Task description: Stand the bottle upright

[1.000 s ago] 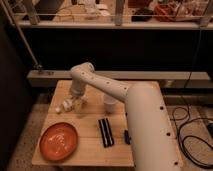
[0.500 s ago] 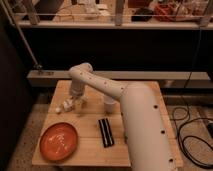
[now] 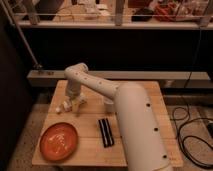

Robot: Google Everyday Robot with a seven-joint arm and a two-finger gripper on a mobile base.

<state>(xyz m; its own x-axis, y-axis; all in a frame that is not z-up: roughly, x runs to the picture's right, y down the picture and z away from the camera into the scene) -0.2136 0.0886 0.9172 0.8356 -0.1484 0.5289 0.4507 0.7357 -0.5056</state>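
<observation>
The small white bottle lies on its side near the back left of the wooden table. My gripper hangs down from the wrist right over the bottle, at or just above the table top. I cannot tell whether it touches the bottle. The translucent white cup stands to the right of the gripper, partly hidden by my arm.
An orange plate lies at the front left of the table. A flat black object lies in the middle front. My white arm covers the right side of the table. A low ledge and railing stand behind it, and cables lie on the floor at the right.
The gripper has come down slightly over the bottle. The arm's bulk has shifted a little. The bottle, cup and plate have not moved.
</observation>
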